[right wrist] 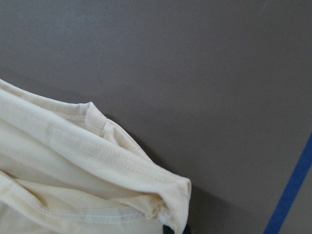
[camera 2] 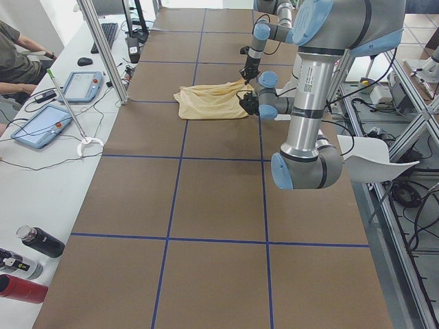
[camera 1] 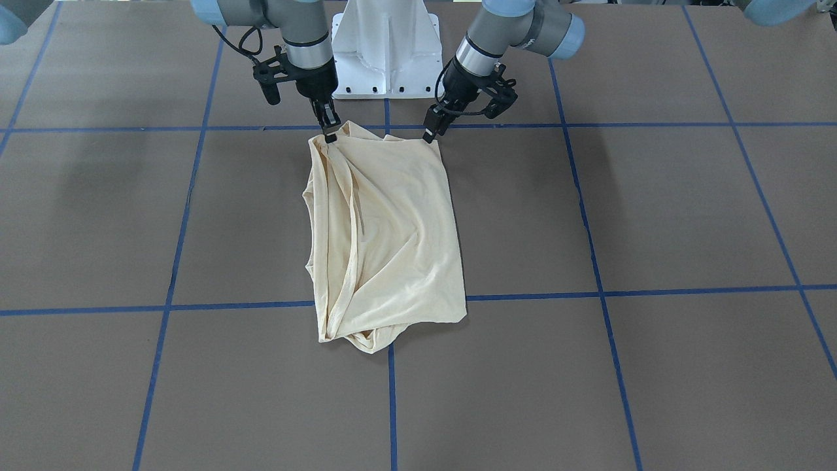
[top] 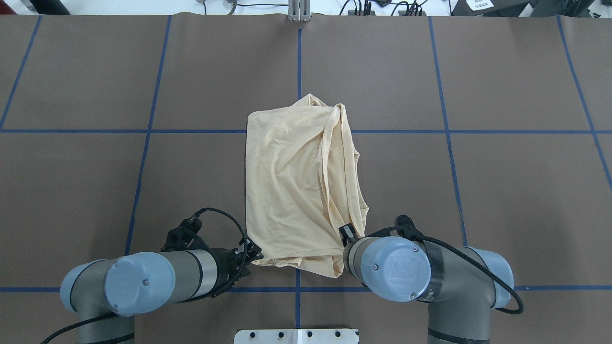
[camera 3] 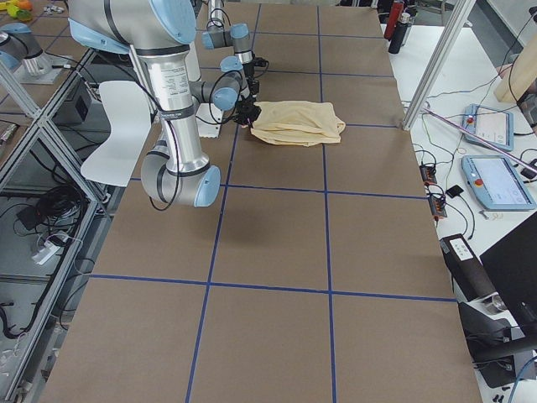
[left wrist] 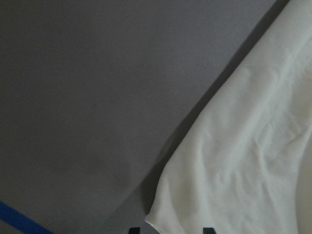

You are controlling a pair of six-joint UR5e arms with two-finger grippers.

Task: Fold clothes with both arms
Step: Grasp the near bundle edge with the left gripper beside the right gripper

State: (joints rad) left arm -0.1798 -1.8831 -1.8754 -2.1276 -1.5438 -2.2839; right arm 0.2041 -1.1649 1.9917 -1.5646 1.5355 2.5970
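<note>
A pale cream-yellow thin shirt, folded into a rumpled rectangle, is laid mid-table on the brown, blue-taped table. 1 robot-side corner is pinched by the black 2-finger right gripper, its jaws closed on cloth; the other corner is straddled by the left gripper, its jaws parted.

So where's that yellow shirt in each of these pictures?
Front-facing: shirt in the centre.
Overhead: centre.
Left side: upper middle, far away.
Right side: upper middle.
Left wrist: right half.
Right wrist: lower left.
Shared landmark: the blue tape grid.
</note>
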